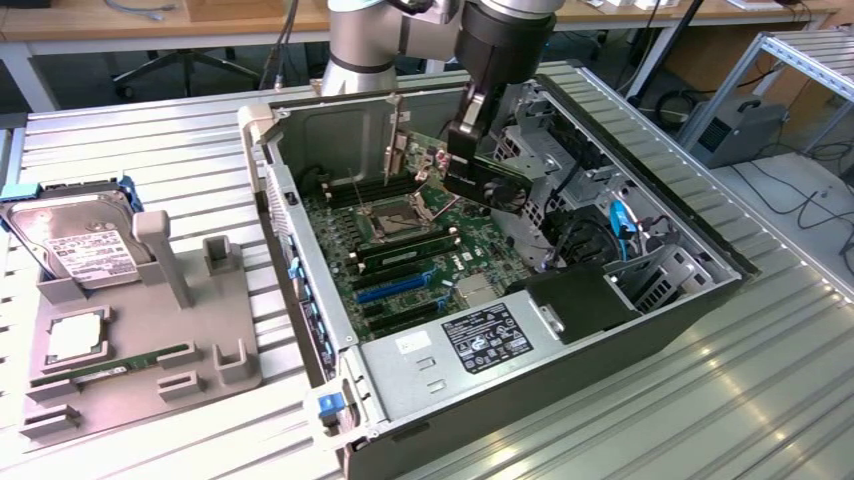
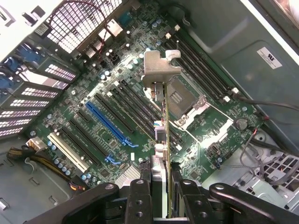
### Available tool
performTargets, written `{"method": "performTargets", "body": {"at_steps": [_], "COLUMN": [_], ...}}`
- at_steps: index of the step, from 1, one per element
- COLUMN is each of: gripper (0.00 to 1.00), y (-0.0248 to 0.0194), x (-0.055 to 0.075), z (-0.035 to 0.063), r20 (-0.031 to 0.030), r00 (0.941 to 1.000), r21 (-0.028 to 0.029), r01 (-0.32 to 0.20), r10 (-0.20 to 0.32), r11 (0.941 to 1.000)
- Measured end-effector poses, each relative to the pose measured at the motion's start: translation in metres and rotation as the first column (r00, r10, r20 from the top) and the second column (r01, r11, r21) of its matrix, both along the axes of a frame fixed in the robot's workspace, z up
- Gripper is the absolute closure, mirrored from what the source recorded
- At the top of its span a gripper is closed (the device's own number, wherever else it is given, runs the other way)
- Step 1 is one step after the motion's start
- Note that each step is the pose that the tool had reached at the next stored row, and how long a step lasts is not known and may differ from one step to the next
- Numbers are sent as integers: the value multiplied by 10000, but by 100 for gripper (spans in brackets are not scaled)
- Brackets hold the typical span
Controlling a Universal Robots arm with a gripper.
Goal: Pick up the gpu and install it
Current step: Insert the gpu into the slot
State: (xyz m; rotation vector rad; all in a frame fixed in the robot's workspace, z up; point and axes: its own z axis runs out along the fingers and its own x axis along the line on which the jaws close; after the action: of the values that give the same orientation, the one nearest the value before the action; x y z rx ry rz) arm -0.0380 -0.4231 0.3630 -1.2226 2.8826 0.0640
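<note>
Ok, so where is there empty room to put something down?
The ribbed metal table is bare at the exterior view's lower right, beside the computer case, at its upper left past the hard drive, and at its lower left past the grey holder. Inside the case it is crowded: the pincer holds the gpu over the motherboard, with cables alongside.

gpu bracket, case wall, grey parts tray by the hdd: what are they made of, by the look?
Bracket of the gpu: bare sheet metal, dull silver, folded tab. Case wall: probably sheet steel, flat grey, folded edges. Parts tray: matte grey plastic, chunky moulded or printed shapes; can't tell which.
</note>
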Motion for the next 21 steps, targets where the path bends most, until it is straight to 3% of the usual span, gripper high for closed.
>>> {"method": "performTargets", "body": {"at_steps": [21], "gripper": [73], "y": [0], "x": [0], "z": [-3], "r20": [0], "r00": [9995], "r21": [0], "r01": [-304], "r10": [304], "r11": [9995]}}
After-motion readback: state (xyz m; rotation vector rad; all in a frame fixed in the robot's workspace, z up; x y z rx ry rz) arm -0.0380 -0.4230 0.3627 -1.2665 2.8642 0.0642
